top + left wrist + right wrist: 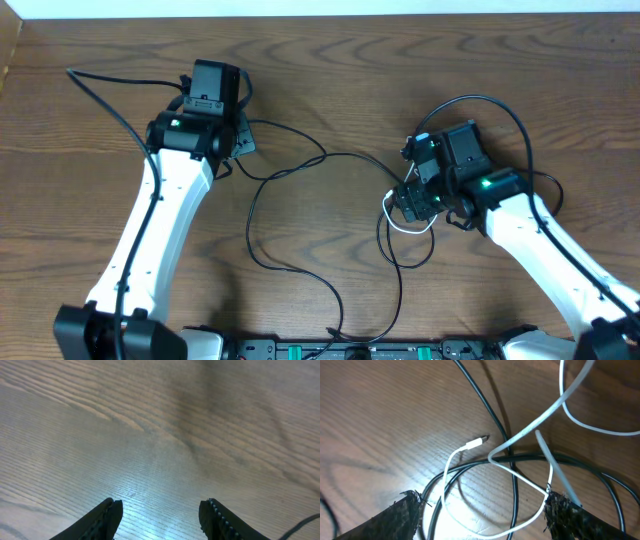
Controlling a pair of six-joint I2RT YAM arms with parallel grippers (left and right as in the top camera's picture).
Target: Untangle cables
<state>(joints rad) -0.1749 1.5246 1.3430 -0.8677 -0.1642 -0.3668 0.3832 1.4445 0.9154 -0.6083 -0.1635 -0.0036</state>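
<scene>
**Tangle unresolved at the right arm**

Nearest the front edge, black cable (340, 312) strands meet and cross. Further in, the white cable (470, 445) loops over and under black strands on the bench (330, 80). This knot sits directly beneath the right gripper (485, 510), whose jaws stand wide apart and clamp nothing. Farthest back, the left gripper (160, 515) hovers over bare wood, jaws apart and empty. By my judgement, most of the separating is yet to do.
</scene>
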